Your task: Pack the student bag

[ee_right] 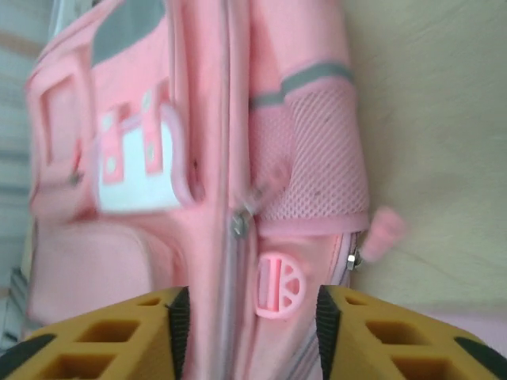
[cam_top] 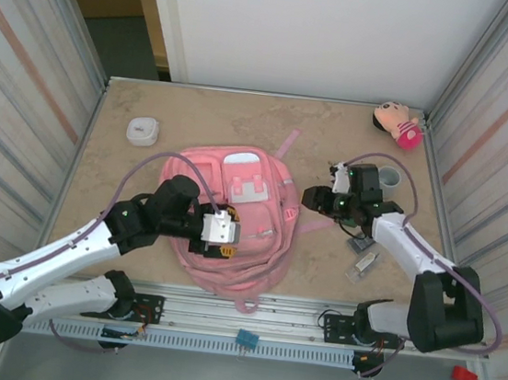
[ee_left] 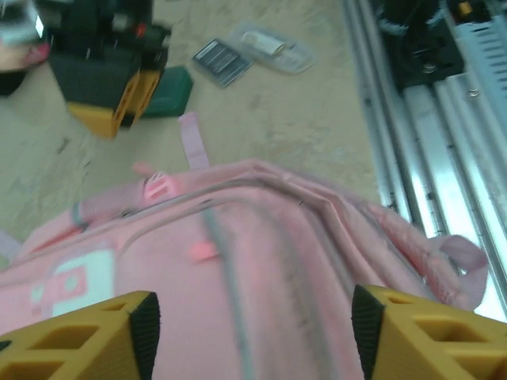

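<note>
Pink student bag (cam_top: 255, 255), pale pink and white patches, grey trim; mottled beige table (cam_top: 208, 115).

Lying on the table (cam_top: 208, 115): pink plush doll (cam_top: 397, 124) in the far right corner, grey cup (cam_top: 390, 179) nearby, white round case (cam_top: 142, 130) far left, clear packet (ee_left: 273, 49) beside dark card (ee_left: 222, 62).

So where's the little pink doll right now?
In the top view, the doll lies in the far right corner of the table, beyond the grey cup.

Bright even light, soft shadows; student bag (ee_left: 269, 269) blurred in wrist views.
</note>
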You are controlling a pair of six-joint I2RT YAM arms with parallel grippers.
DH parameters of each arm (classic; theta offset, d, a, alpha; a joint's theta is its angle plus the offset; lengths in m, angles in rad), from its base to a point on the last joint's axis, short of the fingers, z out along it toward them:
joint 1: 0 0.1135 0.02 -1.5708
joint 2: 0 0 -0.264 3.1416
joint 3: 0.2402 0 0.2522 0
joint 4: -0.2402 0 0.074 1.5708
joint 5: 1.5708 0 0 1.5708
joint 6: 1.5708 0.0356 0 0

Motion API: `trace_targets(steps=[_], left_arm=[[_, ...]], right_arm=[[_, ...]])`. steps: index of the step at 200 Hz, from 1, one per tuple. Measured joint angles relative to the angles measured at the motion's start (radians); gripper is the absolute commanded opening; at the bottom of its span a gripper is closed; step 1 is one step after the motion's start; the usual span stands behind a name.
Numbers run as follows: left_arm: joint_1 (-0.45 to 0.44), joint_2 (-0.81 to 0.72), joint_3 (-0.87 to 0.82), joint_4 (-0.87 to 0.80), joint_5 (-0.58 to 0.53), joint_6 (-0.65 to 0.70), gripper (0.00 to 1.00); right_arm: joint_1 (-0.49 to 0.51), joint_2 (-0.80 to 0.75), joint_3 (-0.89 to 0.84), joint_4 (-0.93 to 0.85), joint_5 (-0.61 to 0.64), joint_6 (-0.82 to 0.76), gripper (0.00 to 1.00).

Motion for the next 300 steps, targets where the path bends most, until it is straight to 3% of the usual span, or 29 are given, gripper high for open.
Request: trace_targets(steps=[33,64,87,121,153,161,168,174,179,198,221,256,279,300], left_arm=[[0.014,0.059,0.023,-0.02,-0.089,-0.074,0.82],[-0.105,0.168,0.028,-0.038,-0.196,-0.113,0.88],[-0.167,0.259,0.028,-0.04,-0.256,-0.129,0.87],[-0.171,0.331,0.024,0.019,-0.362,-0.174,0.81],[-0.171,0.378,0.015,0.1,-0.386,-0.2,0.83],[-0.171,0.397,0.015,0.112,-0.388,-0.204,0.77],[-0.171,0.413,0.015,0.12,-0.389,-0.206,0.62],[-0.171,0.425,0.015,0.123,-0.389,-0.21,0.39],[-0.172,0.433,0.015,0.124,-0.387,-0.215,0.28],[-0.18,0.441,0.014,0.125,-0.386,-0.214,0.0],[-0.153,0.393,0.014,0.123,-0.377,-0.196,0.0],[-0.004,0.193,0.018,0.091,-0.198,-0.163,0.0],[0.103,0.115,0.076,0.001,-0.086,-0.109,0.0],[0.139,0.102,0.129,-0.075,-0.024,-0.039,0.0]], right_arm=[[0.001,-0.154,-0.002,-0.035,0.04,0.005,0.63],[0.042,-0.243,-0.066,-0.039,0.044,0.031,0.64],[0.076,-0.278,-0.134,-0.044,0.048,0.052,0.64],[0.105,-0.317,-0.174,-0.047,0.067,0.065,0.64],[0.111,-0.357,-0.197,-0.027,0.069,0.065,0.64],[0.111,-0.369,-0.208,-0.019,0.069,0.065,0.64],[0.111,-0.38,-0.216,-0.014,0.069,0.065,0.64],[0.111,-0.389,-0.224,-0.01,0.069,0.064,0.65],[0.111,-0.398,-0.23,-0.008,0.069,0.064,0.64],[0.111,-0.435,-0.254,0.008,0.069,0.054,0.64],[0.111,-0.47,-0.278,0.04,0.064,0.009,0.65],[0.111,-0.466,-0.294,0.109,0.023,-0.105,0.69],[0.111,-0.4,-0.27,0.14,-0.02,-0.183,0.72],[0.111,-0.308,-0.215,0.152,-0.075,-0.239,0.8]])
